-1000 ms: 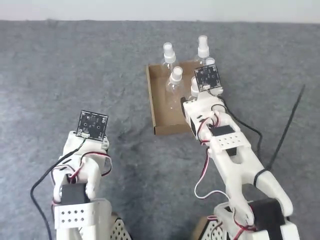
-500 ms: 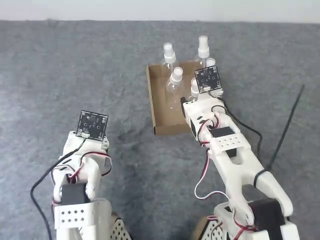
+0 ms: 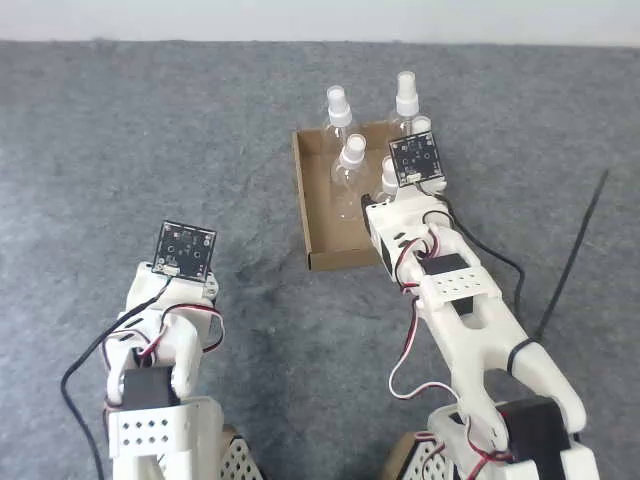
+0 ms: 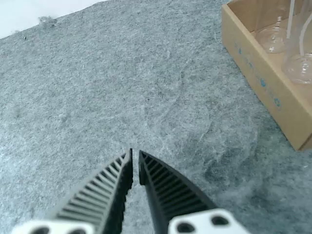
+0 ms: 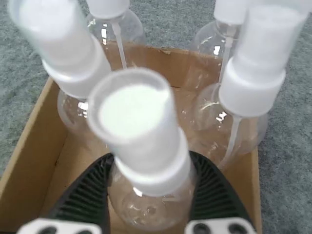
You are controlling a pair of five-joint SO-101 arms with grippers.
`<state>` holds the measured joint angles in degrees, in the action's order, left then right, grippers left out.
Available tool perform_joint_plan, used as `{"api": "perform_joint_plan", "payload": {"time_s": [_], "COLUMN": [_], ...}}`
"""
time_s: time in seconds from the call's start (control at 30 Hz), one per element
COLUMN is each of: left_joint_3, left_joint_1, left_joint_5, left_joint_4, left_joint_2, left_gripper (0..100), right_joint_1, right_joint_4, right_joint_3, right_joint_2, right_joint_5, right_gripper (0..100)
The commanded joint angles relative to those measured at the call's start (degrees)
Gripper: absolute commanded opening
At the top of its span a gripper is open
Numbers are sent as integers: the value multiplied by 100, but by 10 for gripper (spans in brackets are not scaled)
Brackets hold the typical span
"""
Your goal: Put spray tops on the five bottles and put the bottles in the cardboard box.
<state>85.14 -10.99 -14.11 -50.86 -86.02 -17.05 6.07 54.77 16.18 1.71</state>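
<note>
The cardboard box lies open at mid-table. My right gripper is over the box, opening around a clear bottle with a white spray top, which stands inside the box. Two more topped bottles stand in the box beside it, one on one side and one on the other. Two further bottles stand in the box near its far wall. My left gripper hovers shut and empty over bare mat, well left of the box.
Grey felt mat covers the table, with open room left of the box and in front of it. A black cable tie lies to the right of the right arm. A pale wall edge runs along the back.
</note>
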Motion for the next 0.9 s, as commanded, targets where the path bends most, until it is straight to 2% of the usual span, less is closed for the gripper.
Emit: {"api": "perform_joint_plan", "payload": {"time_s": [0.0,0.87], "left_joint_3": [-48,-40], "left_joint_1": [-18,-18], "left_joint_5": [-18,-18], "left_joint_4": [158,167], "left_joint_2": [-114,-114], "left_gripper": [12,12], "right_joint_1": [-31,-48], "right_joint_4": [-92,101], "right_joint_3": [-88,-281], "right_joint_2": [84,101], "right_joint_5": [88,88], "right_gripper": [140,157]}}
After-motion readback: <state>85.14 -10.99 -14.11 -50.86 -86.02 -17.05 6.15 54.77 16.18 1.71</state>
